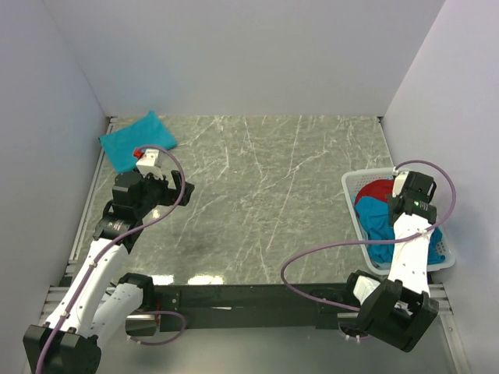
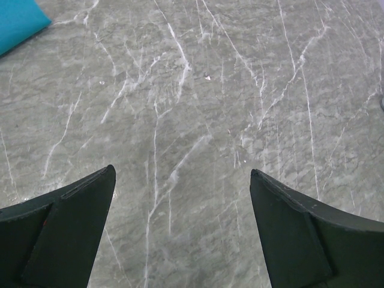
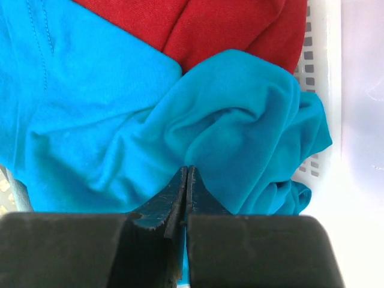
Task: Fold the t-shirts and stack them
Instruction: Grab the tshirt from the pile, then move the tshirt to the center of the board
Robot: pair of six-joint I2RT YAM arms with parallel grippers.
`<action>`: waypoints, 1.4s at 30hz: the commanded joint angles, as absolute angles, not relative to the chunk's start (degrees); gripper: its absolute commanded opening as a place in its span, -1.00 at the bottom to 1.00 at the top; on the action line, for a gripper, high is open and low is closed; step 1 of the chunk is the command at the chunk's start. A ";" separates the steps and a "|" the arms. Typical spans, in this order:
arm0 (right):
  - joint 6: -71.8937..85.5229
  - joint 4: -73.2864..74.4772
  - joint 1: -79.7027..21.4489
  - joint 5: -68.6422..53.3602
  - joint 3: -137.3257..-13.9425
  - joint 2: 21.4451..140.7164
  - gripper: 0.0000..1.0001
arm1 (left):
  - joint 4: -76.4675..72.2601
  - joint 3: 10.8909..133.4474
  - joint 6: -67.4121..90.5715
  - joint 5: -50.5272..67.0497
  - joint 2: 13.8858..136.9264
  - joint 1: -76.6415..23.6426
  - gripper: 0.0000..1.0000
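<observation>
Top camera overlooks the whole table [image 1: 273, 195]; wrist cameras look down closely: left on marble, right into the right-edge basket [image 1: 366, 172].

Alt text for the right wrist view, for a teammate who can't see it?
The right gripper, jaws shut, presses its tips into a crumpled teal t-shirt in a white basket. A red garment lies beyond it. Whether cloth is pinched is unclear.

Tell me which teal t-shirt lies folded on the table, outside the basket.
The teal t-shirt at far left, flat on the table. The other teal clothing lies crumpled in the white basket with a red garment.
</observation>
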State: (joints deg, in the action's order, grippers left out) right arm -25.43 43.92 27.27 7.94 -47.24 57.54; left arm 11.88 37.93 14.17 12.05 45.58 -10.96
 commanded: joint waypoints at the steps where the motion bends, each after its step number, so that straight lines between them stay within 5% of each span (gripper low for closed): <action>1: -26.10 44.38 27.60 8.53 -49.39 55.73 -1.00 | 10.81 39.11 13.01 10.90 44.48 -11.16 0.99; 7: -26.54 48.85 27.42 0.29 -55.18 51.86 -1.00 | 10.72 39.11 13.01 11.07 44.38 -11.16 0.99; 17: -19.78 59.33 23.82 -41.01 -102.07 57.73 -1.00 | 10.72 39.11 12.83 9.58 45.70 -11.16 0.99; 26: 9.81 28.16 17.23 -68.81 -114.87 62.66 -1.00 | 11.07 39.20 11.95 5.98 46.67 -11.16 0.99; 30: 20.66 13.82 15.83 -68.83 -109.01 62.76 -1.00 | 10.90 38.94 11.43 3.61 44.40 -11.08 0.99; 36: 3.81 19.07 1.08 -56.09 -84.68 57.22 -0.99 | 10.02 37.88 11.43 1.32 40.44 -11.16 0.99; 39: -5.06 21.52 -2.36 -42.94 -71.57 57.82 -0.64 | 9.67 37.70 11.34 1.58 40.25 -11.16 0.99; 40: -7.01 22.14 -3.07 -39.24 -66.84 60.96 -0.45 | 9.75 37.79 11.25 1.84 40.51 -11.25 0.99; 41: -9.03 23.19 -3.16 -32.33 -65.49 63.17 -0.06 | 10.02 37.88 11.34 2.28 40.78 -11.16 0.99; 42: -10.27 24.42 -3.16 -29.73 -64.43 65.54 0.07 | 10.02 38.05 11.34 2.46 41.30 -11.16 0.99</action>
